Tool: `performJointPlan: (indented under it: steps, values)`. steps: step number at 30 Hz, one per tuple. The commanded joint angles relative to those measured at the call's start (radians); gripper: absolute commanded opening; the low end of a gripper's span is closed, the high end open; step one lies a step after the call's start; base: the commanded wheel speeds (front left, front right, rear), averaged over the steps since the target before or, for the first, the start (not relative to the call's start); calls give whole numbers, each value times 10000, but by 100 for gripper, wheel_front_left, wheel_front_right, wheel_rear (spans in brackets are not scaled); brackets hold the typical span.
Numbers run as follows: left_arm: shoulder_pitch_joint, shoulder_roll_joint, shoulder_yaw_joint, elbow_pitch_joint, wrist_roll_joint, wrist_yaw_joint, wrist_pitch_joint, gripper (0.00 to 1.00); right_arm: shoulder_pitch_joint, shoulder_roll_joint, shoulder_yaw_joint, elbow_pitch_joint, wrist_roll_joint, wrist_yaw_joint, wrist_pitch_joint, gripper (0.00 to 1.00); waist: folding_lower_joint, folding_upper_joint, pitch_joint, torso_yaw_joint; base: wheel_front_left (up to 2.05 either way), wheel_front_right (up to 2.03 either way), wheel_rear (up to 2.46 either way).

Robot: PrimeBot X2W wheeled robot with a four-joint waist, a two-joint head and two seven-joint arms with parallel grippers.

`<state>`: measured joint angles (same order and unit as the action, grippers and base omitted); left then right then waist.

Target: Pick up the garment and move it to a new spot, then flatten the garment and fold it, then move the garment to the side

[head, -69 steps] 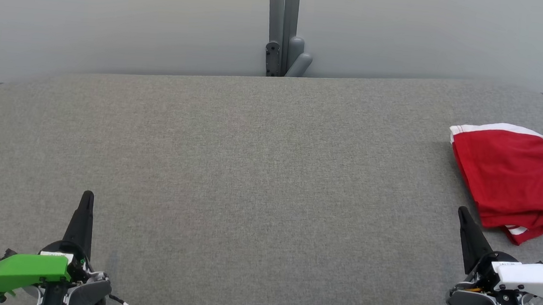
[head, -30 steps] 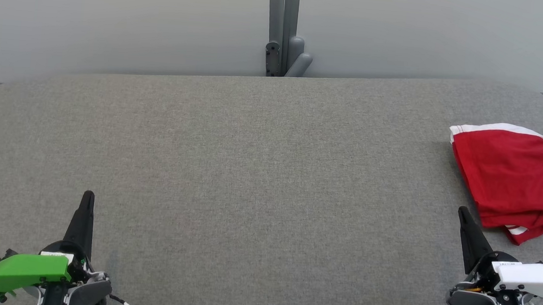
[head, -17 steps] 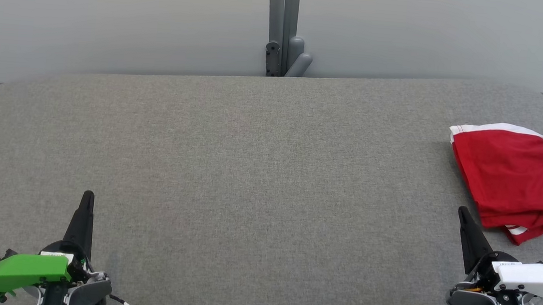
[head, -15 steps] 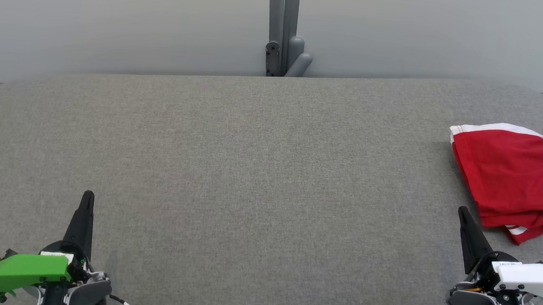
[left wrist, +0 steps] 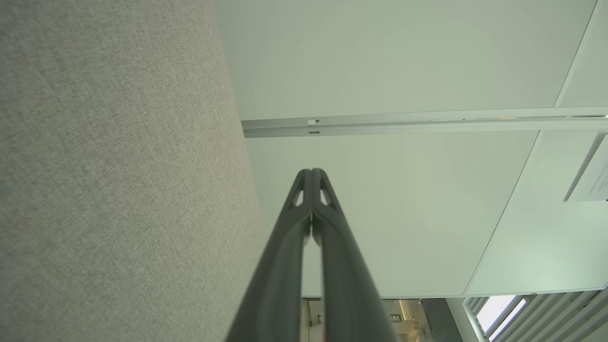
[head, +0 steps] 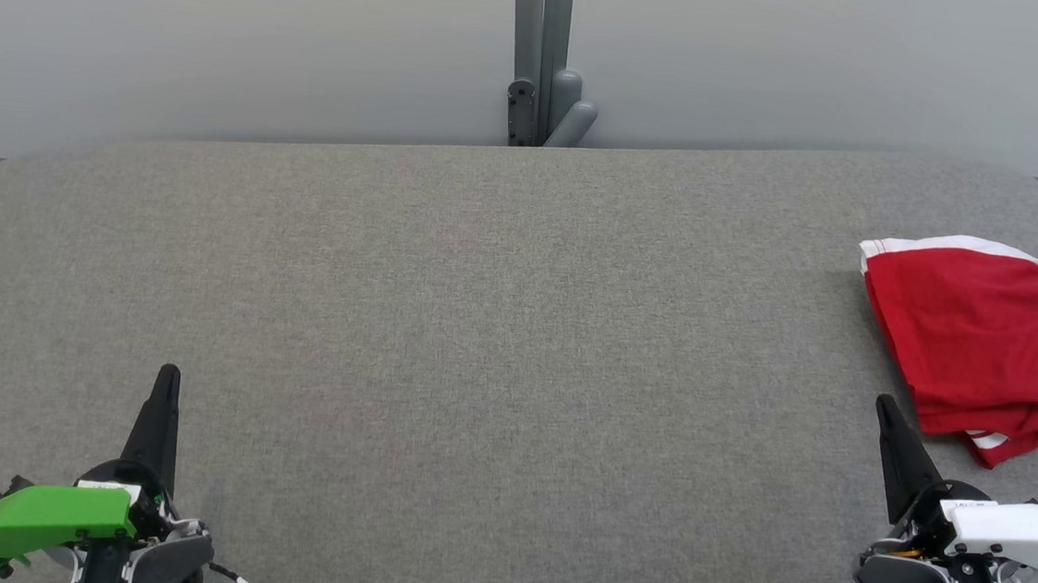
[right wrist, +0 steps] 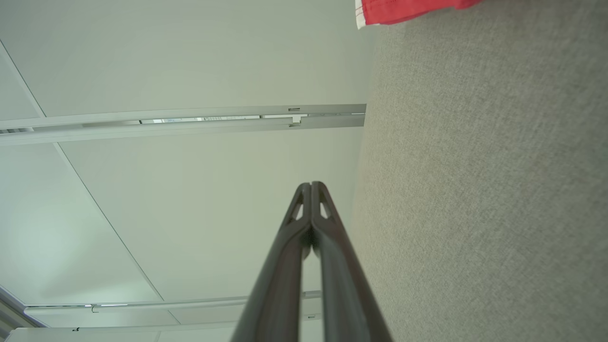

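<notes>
Broadly, we had the grey padded table [head: 479, 325] spread before us. The red garment [head: 979, 337] lay on its far right side, partly past the edge of the head view, doubled over in layers with a white band along its top. We judged from that lie that the fold and the shift aside were likely done, though a heap waiting for pickup could look much alike. If work remained, the next move called for our right arm to reach forward and to the right, part its fingers, and pinch a cloth edge. Our right gripper [head: 883, 404] stood near the garment's near corner but apart from it, fingers pressed tip to tip and grasping nothing. Our left gripper [head: 168, 375], well apart at the lower left, was likewise clenched on nothing.
</notes>
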<state>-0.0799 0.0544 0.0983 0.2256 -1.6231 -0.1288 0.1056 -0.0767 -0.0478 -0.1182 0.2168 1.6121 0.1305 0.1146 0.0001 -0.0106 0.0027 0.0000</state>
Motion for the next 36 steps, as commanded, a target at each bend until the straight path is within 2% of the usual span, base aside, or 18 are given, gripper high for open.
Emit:
performJointPlan:
  steps: [1,36]
  values:
    - [-151,14,48,-36,48,-48,51,0,-93,-47,5,12,66,4,60,0,-1,106,0,0,0,0,0]
    - [-151,-5,77,-35,74,-49,62,0,-92,-47,4,12,67,4,59,0,-1,106,0,0,0,0,0]
